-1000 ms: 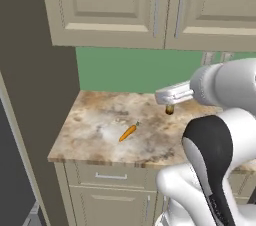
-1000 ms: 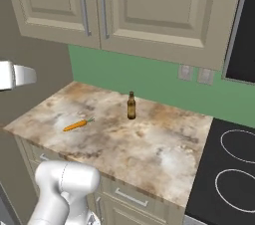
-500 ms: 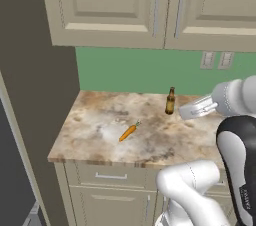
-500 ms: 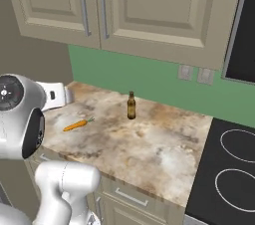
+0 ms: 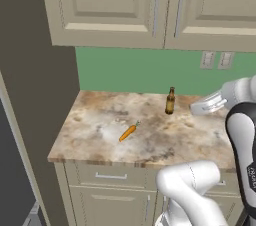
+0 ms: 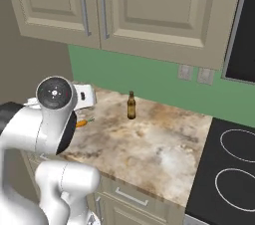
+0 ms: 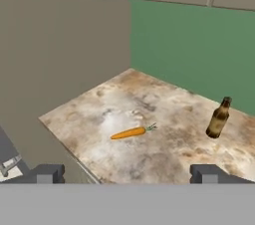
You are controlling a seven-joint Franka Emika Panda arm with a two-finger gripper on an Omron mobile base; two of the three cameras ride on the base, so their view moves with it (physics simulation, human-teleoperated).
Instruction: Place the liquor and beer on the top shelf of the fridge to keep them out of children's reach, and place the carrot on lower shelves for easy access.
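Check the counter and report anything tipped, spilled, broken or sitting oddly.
Nothing stands out. The beer stands upright near the green back wall, and the carrot lies flat on the marbled counter, clear of the bottle. No spill or damage shows. The gripper is open and empty, away from both.

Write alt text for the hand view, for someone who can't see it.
A marbled brown counter seen from above, with a small orange carrot lying flat near its middle and a dark brown beer bottle standing upright to the right. The open gripper hangs clear of both, its two dark fingertips wide apart at the bottom; a green wall rises behind.
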